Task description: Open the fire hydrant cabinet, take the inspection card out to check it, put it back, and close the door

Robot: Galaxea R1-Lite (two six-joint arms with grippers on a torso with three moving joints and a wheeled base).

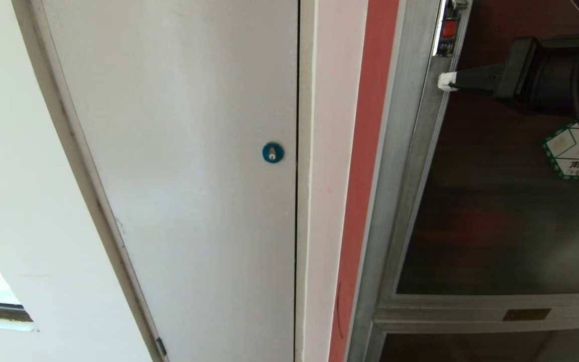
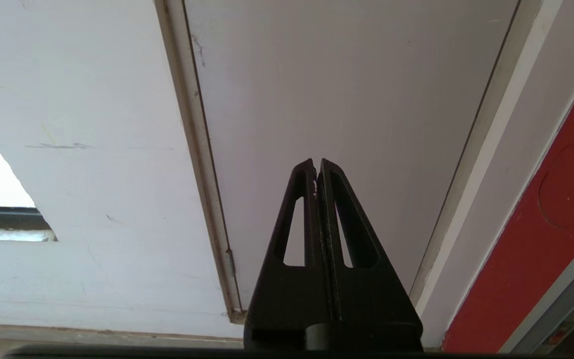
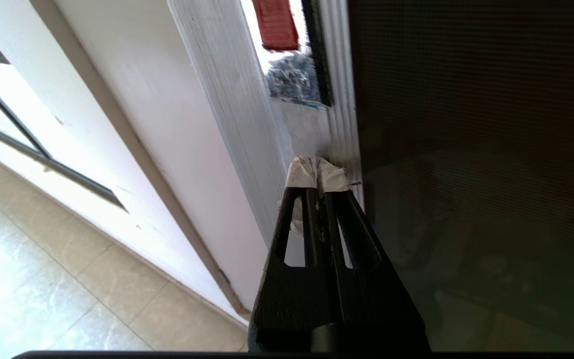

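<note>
A: Right gripper (image 1: 446, 81) is up at the door (image 1: 495, 211), its white-taped fingertips (image 3: 317, 174) pinched tight together with nothing between them

B: Where exactly is it touching?

A: The tips sit against the silver frame edge of the door, just below the small red latch (image 1: 449, 29). In the right wrist view the latch (image 3: 277, 24) sits right ahead of the taped tips, and the dark tinted glass fills the side next to them

B: And the cabinet itself?

A: The fire hydrant cabinet (image 1: 395, 166) stands at the right of the head view, with its red edge strip (image 1: 367, 166) running down beside the silver frame. The door looks closed, flush in its frame. The green-bordered hexagonal sticker (image 1: 578, 156) shows on the glass, partly behind the arm

B: The inspection card?

A: Not visible through that dark glass

B: Left side?

A: The left gripper (image 2: 318, 167) hangs low, clenched and empty, facing the plain white door (image 1: 184, 166) with its blue round lock (image 1: 273, 152). The floor tiles (image 3: 43, 279) show pale below
</note>
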